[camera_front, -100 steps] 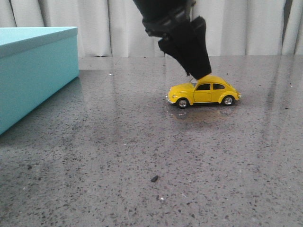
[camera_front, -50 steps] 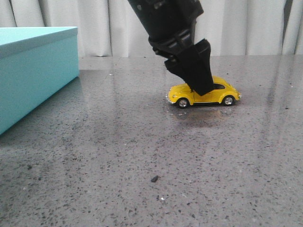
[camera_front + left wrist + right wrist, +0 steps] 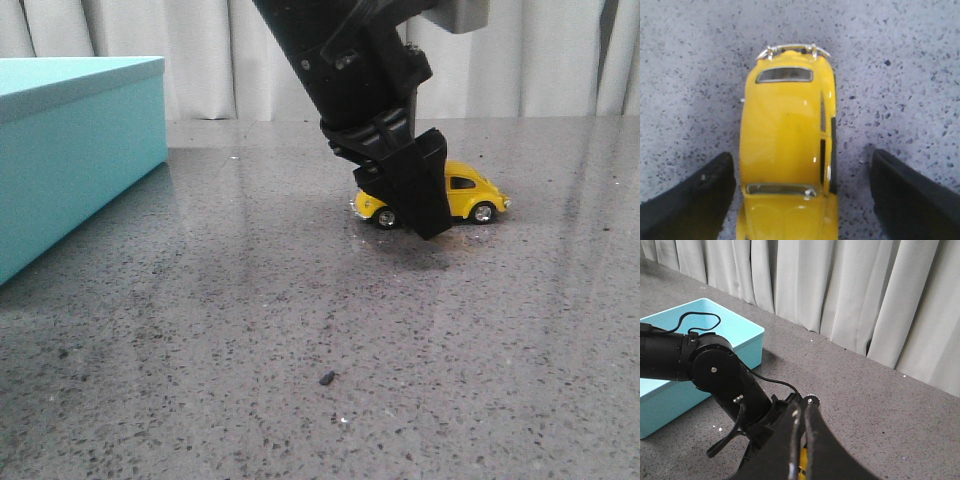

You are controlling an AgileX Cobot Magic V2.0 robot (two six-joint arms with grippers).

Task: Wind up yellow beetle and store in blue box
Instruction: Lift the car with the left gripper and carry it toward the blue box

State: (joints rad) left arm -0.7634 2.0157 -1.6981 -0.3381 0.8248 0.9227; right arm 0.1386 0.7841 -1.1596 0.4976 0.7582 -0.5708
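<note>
Lowered since a second ago, my left gripper (image 3: 800,195) now straddles the beetle (image 3: 787,150), fingers apart, one on each flank, neither clearly touching. Its long axis runs between them. My right gripper (image 3: 801,440) is held back away from it, closed. Box (image 3: 70,150) well apart.

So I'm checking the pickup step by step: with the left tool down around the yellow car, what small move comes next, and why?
Probably close the left tool on the yellow car. In the left wrist view both fingers flank the car's sides with gaps showing, so it is open and roughly centred, and the front view shows it down at table level. Gripping comes before any winding.
</note>
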